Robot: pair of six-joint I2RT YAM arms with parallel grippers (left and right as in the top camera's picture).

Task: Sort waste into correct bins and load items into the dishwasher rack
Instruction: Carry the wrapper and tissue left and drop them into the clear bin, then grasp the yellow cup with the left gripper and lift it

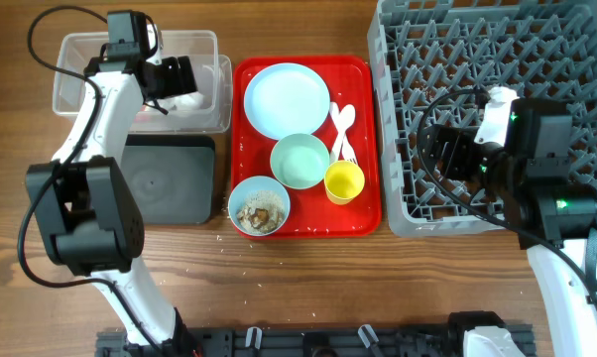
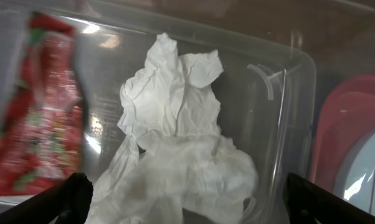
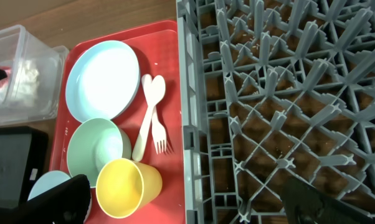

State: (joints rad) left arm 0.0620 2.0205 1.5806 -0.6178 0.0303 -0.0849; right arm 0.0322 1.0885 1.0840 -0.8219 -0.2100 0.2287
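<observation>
The clear box (image 1: 80,40) at the back left holds the crumpled white napkin (image 2: 181,143) and the red wrapper (image 2: 41,124), which looks blurred. My left gripper (image 1: 184,79) hangs open and empty over the napkin (image 2: 190,208). The black tray (image 1: 170,178) lies in front of the box. On the red serving tray (image 1: 363,213) are the blue plate (image 1: 287,99), green bowl (image 1: 300,161), yellow cup (image 1: 344,182), fork and spoon (image 1: 343,134), and a blue bowl (image 1: 259,206) with rice scraps. My right gripper (image 1: 447,149) is open and empty over the left edge of the grey rack (image 1: 537,40).
The right wrist view shows the rack's left wall (image 3: 194,124) directly beside the red tray, with the yellow cup (image 3: 128,186) and the fork (image 3: 162,143) close to it. A few rice grains lie on the table in front of the black tray.
</observation>
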